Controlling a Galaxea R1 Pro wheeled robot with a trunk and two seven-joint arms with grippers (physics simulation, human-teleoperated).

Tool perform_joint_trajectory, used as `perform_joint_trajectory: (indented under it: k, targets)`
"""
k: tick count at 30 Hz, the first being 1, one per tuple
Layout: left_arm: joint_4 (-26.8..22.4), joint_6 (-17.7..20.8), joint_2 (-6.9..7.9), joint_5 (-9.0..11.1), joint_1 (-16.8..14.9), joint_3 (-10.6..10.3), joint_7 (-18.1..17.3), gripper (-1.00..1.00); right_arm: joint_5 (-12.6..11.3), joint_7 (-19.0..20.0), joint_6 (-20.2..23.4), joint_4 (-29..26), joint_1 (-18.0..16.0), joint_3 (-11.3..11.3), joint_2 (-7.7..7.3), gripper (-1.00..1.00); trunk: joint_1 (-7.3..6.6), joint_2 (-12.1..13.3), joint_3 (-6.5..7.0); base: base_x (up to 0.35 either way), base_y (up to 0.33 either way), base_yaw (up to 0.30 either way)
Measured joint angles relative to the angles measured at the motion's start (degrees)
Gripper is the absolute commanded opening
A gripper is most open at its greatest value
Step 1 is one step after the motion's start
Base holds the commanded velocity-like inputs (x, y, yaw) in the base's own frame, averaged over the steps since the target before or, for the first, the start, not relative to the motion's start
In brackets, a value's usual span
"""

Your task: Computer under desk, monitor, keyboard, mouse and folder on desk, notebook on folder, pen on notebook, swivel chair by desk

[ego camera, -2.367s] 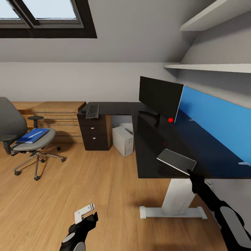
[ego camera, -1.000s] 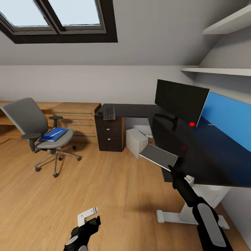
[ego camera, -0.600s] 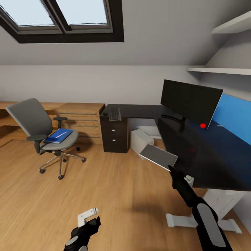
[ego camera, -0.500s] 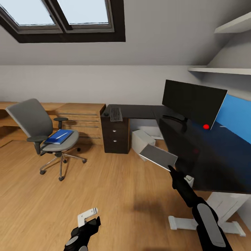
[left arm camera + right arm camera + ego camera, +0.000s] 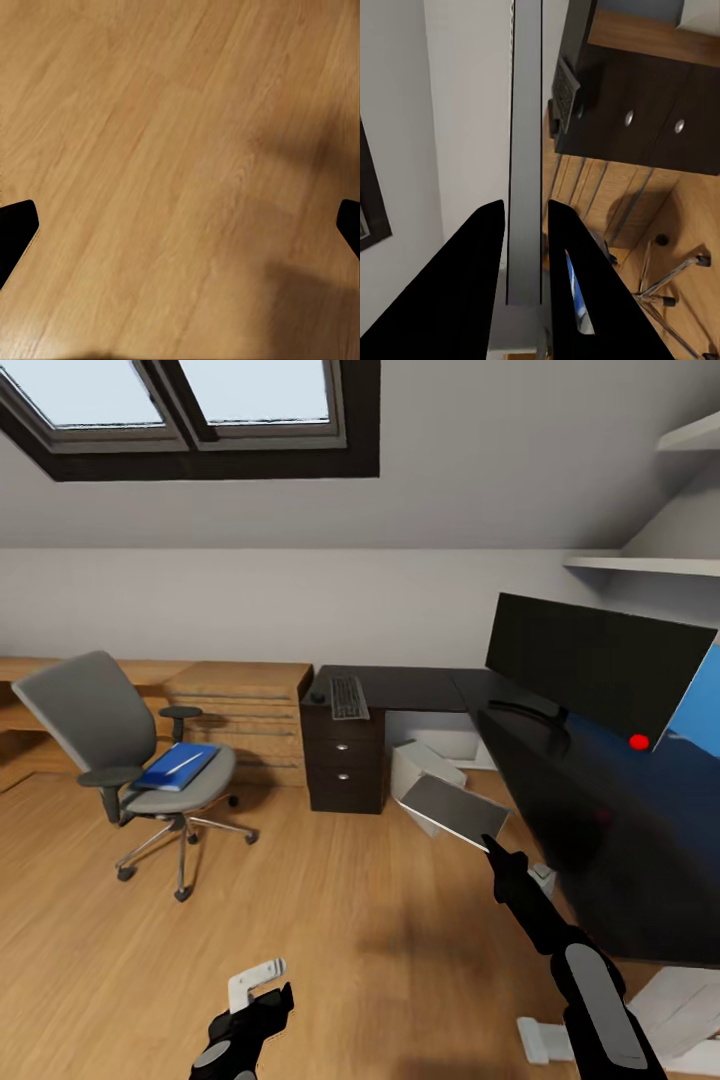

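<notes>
place: attic home office/bedroom | cues: skylight point(image 5: 200, 410), sloped ceiling, l-shaped desk point(image 5: 420, 688), monitor point(image 5: 590, 660), swivel chair point(image 5: 120, 750), wood floor point(image 5: 350, 920)

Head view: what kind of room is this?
Likely an attic home office or study corner: skylight in a sloped ceiling, black L-shaped desk carrying a monitor and keyboard, and a swivel chair on wood flooring.

Bright-blue folder point(image 5: 176, 766) on grey swivel chair point(image 5: 125, 750); black desk point(image 5: 560, 780); greyish notebook point(image 5: 455, 810).
</notes>
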Motion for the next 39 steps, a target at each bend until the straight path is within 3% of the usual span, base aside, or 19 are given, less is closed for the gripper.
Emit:
perform_joint_trajectory:
  k: [6, 12, 22, 39]
  targets:
    - [0.15, 0.02, 0.03, 0.07, 0.0, -0.31, -0.04, 1.0, 0.04, 0.06, 0.0, 0.0, 0.0, -0.05, 0.0, -1.0, -1.32, 2.41, 1.08, 0.266, 0.185, 0.0]
    - [0.33, 0.01, 0.07, 0.01, 0.0, -0.34, -0.07, 1.0, 0.01, 0.0, -0.02, -0.02, 0.0, -0.06, 0.0, -1.0, -1.3, 2.42, 1.08, 0.083, 0.056, 0.0]
    - [0.36, 0.0, 0.11, -0.1, 0.0, -0.28, -0.08, 1.0, -0.05, -0.02, -0.07, -0.02, 0.0, -0.07, 0.0, -1.0, -3.5, 6.42, 2.87, 0.038, 0.005, 0.0]
    - [0.36, 0.0, 0.09, -0.11, 0.0, -0.33, -0.07, 1.0, 0.18, 0.12, -0.23, -0.09, 0.0, -0.07, 0.0, -1.0, -7.26, 13.24, 5.93, 0.298, 0.0, 0.0]
